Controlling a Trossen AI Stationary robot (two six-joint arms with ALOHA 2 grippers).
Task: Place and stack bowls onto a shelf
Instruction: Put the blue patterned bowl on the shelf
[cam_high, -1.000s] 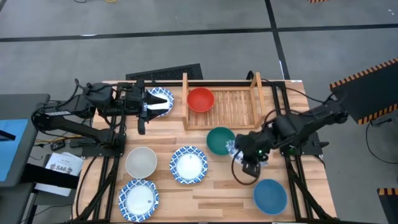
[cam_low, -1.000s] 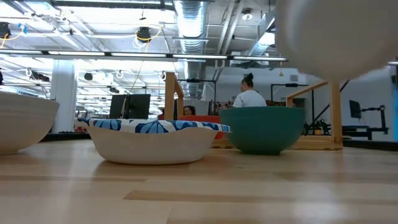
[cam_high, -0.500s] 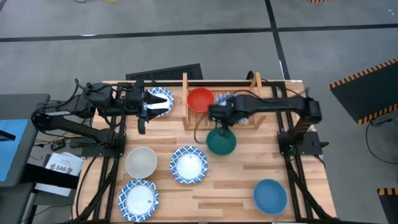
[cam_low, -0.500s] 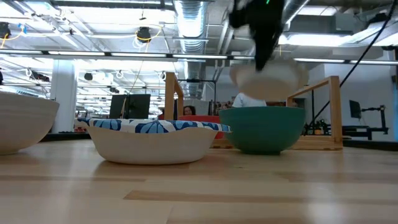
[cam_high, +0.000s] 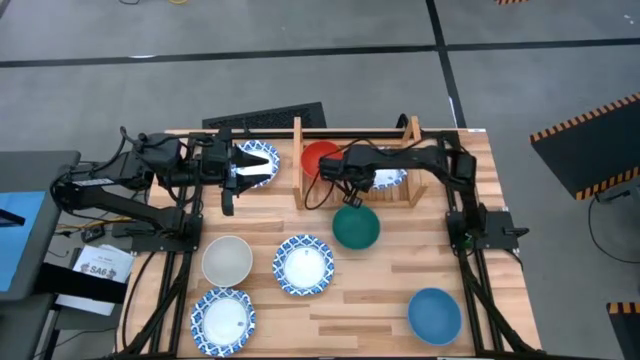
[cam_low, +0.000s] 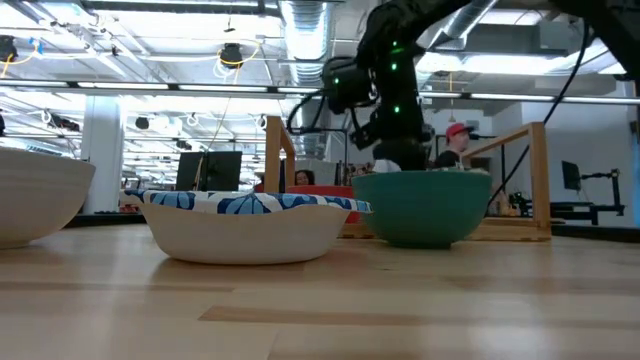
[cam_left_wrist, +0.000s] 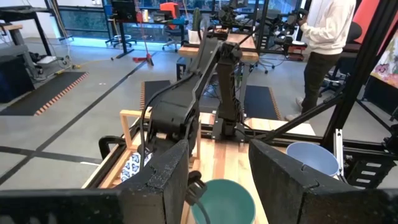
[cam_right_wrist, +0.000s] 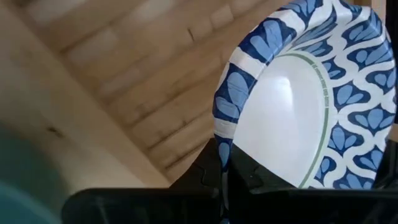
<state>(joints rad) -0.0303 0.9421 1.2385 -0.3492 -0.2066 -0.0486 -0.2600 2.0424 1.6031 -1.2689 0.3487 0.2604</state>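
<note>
My right gripper (cam_high: 356, 186) is shut on a white bowl with a blue patterned rim (cam_high: 390, 180) over the right half of the light-wood shelf (cam_high: 400, 150). A red bowl (cam_high: 320, 158) sits in the shelf's left half. A green bowl (cam_high: 355, 228) stands on the table just in front of the shelf. My left gripper (cam_high: 243, 170) waits open at the far left, held level above another patterned bowl (cam_high: 262, 158), with nothing between its fingers (cam_left_wrist: 168, 180). My right gripper pinches the patterned bowl's rim (cam_right_wrist: 222, 146) between its two fingers, one on the bowl's inner face and one on its outer. The fingers come steeply from above. The bowl is tilted over the shelf's slats (cam_right_wrist: 143, 93); whether it rests on them I cannot tell.
On the near half of the table stand an off-white bowl (cam_high: 227, 260), two patterned bowls (cam_high: 303, 265) (cam_high: 223, 320) and a blue bowl (cam_high: 434, 314). The shelf's upright posts (cam_high: 298, 135) (cam_high: 414, 135) stand at its left and right ends. People show in the room beyond (cam_left_wrist: 323, 37).
My right gripper has carried the patterned bowl from the near right of the table toward the far edge and the left, past the green bowl, then down over the shelf's right half, tipping to point steeply down. It has stayed shut on the bowl.
</note>
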